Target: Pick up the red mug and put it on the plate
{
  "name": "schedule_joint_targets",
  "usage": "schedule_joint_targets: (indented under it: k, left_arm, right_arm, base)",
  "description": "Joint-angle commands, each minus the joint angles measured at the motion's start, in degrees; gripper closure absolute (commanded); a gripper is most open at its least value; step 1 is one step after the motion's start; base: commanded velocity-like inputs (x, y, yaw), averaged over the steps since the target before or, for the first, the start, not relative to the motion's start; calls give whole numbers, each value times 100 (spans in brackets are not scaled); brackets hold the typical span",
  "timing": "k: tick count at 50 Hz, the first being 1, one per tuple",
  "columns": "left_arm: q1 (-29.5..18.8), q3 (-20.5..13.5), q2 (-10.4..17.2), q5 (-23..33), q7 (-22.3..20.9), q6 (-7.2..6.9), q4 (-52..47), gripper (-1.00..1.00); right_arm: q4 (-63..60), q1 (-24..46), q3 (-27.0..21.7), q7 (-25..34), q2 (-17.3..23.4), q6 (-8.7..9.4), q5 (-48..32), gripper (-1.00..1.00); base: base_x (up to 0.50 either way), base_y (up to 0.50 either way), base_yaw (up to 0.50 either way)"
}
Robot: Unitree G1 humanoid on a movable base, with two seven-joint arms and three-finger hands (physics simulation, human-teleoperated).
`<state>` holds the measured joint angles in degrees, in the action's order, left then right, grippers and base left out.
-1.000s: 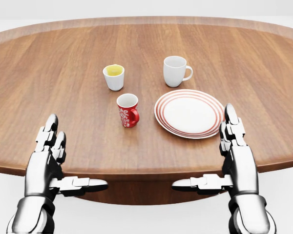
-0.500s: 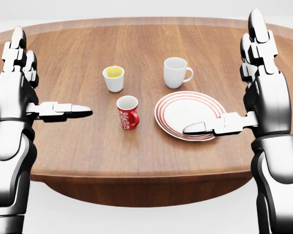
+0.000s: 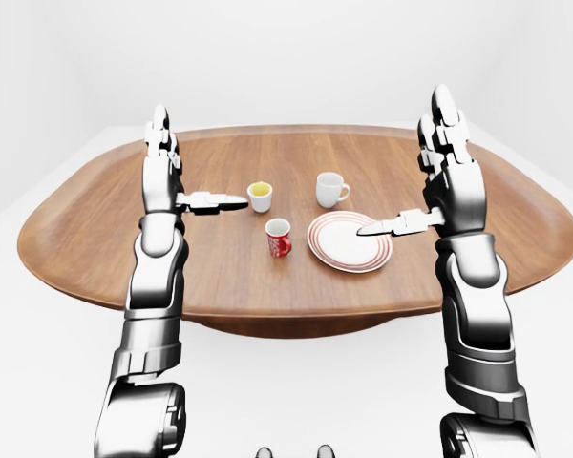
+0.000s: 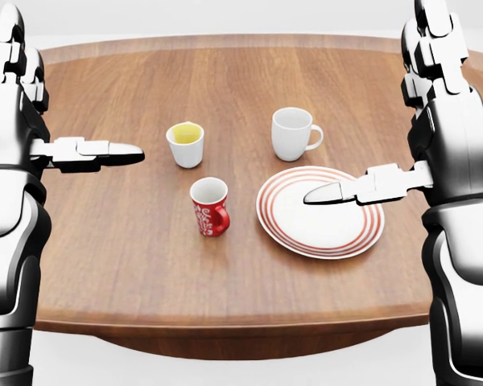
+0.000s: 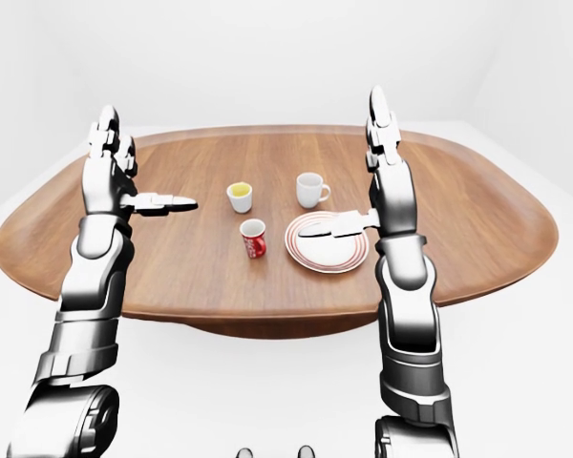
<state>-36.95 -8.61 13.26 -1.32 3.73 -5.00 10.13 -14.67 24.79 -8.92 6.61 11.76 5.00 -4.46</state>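
White walls, feet only in eye views

Bright, even, diffuse light fills all three renders, the white surround nearly washed out. Shadows are faint and soft: small smudges under the crockery on the wooden table. The metallic arms carry broad pale highlights. Everything is sharp, without blur or noticeable edge distortion.

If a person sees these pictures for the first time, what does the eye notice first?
Two silver hands stand raised over the wooden table, the left hand at the head view's left edge, the right hand at its right, both open and empty. Between them the red mug stands upright beside the empty red-striped plate.
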Motion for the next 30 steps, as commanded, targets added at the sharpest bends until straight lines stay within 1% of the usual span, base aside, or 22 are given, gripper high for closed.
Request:
schedule_joint_targets:
  k: [1, 30]
  left_arm:
    - [-35, 11, 0, 23, 11, 0, -47, -100]
    - [-20, 34, -46, 79, 10, 0, -32, -100]
  right_arm:
    - [-42, 25, -2, 42, 10, 0, -36, -100]
    - [79, 1, 8, 104, -2, 0, -78, -100]
  base:
    - [20, 0, 0]
    - [20, 0, 0]
